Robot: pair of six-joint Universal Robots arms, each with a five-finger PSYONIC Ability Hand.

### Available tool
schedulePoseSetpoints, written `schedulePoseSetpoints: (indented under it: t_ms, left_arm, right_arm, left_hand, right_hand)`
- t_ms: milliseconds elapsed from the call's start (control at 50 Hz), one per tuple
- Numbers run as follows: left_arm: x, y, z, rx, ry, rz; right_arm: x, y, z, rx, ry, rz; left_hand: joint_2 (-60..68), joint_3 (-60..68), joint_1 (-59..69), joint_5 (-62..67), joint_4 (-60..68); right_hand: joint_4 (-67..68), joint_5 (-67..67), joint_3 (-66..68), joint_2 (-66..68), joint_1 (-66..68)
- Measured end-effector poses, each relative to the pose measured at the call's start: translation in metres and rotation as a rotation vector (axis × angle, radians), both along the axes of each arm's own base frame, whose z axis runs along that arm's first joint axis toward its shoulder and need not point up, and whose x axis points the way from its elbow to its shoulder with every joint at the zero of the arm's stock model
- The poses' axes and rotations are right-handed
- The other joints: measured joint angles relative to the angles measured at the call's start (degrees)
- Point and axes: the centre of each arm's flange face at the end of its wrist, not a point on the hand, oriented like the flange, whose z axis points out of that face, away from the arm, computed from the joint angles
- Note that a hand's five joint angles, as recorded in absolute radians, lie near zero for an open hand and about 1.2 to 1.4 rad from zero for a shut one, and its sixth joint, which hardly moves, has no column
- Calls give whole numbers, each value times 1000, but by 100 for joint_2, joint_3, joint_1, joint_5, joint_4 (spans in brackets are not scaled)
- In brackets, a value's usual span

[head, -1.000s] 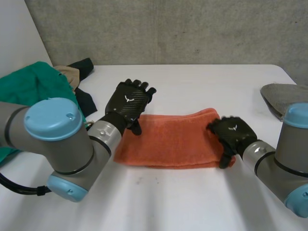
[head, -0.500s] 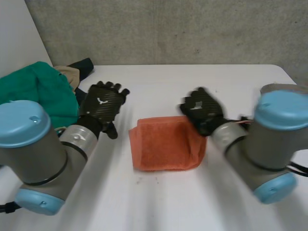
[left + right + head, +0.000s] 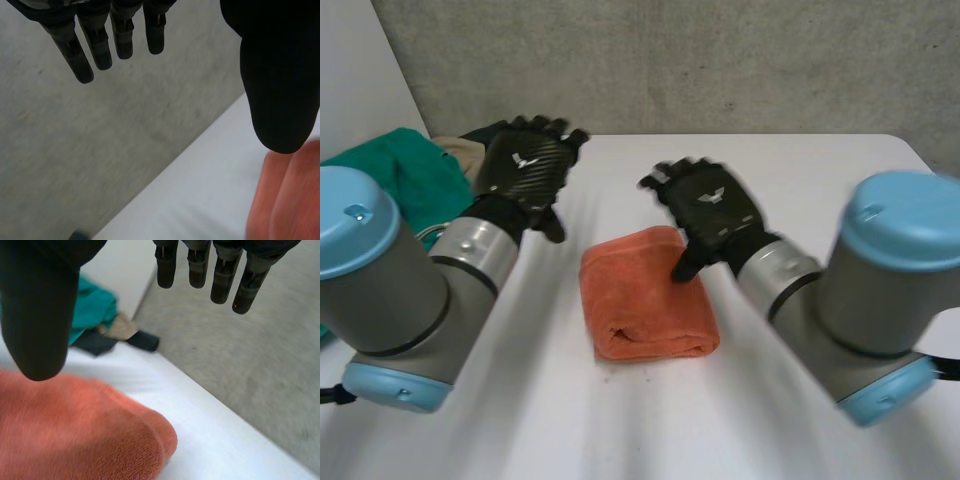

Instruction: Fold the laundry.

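A robot lab or test cell, not a home. A plain white surface (image 3: pixel 790 170) butts against a bare grey concrete wall (image 3: pixel 720 60), which runs behind the folded orange towel (image 3: pixel 645 295). The left arm (image 3: pixel 390 290) and right arm (image 3: pixel 880 290), grey machine joints with light-blue caps, flank the towel. Well to the towel's left, at the surface's edge, lies a heap of green, beige and dark cloths (image 3: pixel 410 180)

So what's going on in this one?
A two-armed robot is folding laundry. An orange towel lies folded on the white table. The right hand hovers open over its far end; the left hand is open in the air beside it. A green cloth waits in a pile by the left arm.
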Motion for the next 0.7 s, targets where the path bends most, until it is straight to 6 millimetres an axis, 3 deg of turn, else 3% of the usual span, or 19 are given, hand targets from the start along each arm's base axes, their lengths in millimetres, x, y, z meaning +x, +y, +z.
schedulePoseSetpoints:
  t_ms: [40, 80, 120, 200, 460, 580, 700]
  left_arm:
    - [-14, 9, 5, 8, 40, -47]
    - [-15, 10, 5, 9, 42, -51]
    - [-34, 21, 0, 58, 72, -99]
    - [-43, 23, -19, 142, 44, -85]
    - [-34, 17, -96, 409, -188, 48]
    - [-27, 15, -114, 451, -259, 57]
    - [-25, 12, -113, 426, -293, 49]
  right_arm:
    - [-12, -9, 6, 85, -67, -44]
    - [-14, -10, 7, 98, -72, -50]
    - [-21, -22, 1, 200, -68, -80]
    - [-18, -33, -16, 281, -5, -72]
    - [-2, -51, -75, 360, 168, -15]
    - [-3, -56, -92, 279, 296, -26]
    - [-4, -58, -87, 198, 366, -45]
  left_hand:
    - [0, 0, 0, 0, 0]
    - [0, 0, 0, 0, 0]
    - [0, 0, 0, 0, 0]
    - [0, 0, 0, 0, 0]
    - [0, 0, 0, 0, 0]
    - [0, 0, 0, 0, 0]
    - [0, 0, -44, 0, 0]
  right_hand:
    - [0, 0, 0, 0, 0]
    - [0, 0, 0, 0, 0]
    - [0, 0, 0, 0, 0]
    - [0, 0, 0, 0, 0]
    - [0, 0, 0, 0, 0]
    - [0, -28, 0, 0, -33]
    - [0, -28, 0, 0, -123]
